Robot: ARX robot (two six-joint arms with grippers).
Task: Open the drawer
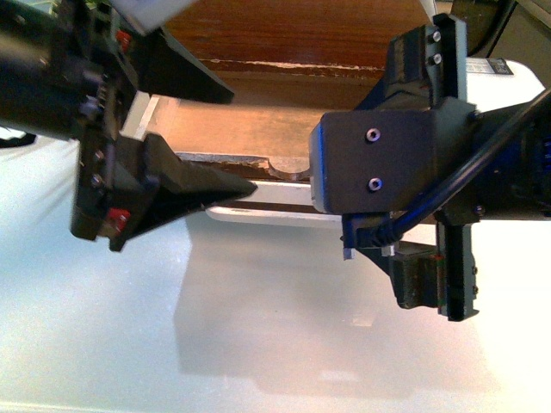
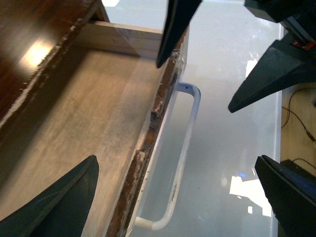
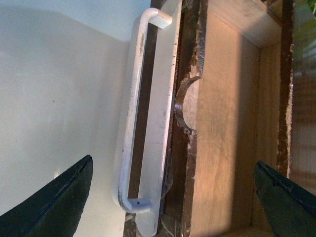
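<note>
The drawer (image 1: 250, 129) stands pulled out, its pale wood inside (image 2: 84, 118) exposed below the dark cabinet front. Its chipped front edge has a half-round notch (image 3: 185, 106), and the long white bar handle (image 3: 131, 113) runs along the outer face. My left gripper (image 2: 176, 159) is open, its fingers straddling the front edge and the handle (image 2: 185, 148) without touching either. My right gripper (image 3: 173, 163) is open too, spread over the handle's other end and the drawer's inside. In the front view both grippers hang above the drawer front, the left gripper (image 1: 244, 140) left of the notch.
A glossy white table surface (image 1: 258, 327) stretches in front of the drawer. The dark brown cabinet front (image 1: 284, 34) rises behind it. Black fingers (image 2: 173, 29) of the other arm show at the far end of the handle in the left wrist view.
</note>
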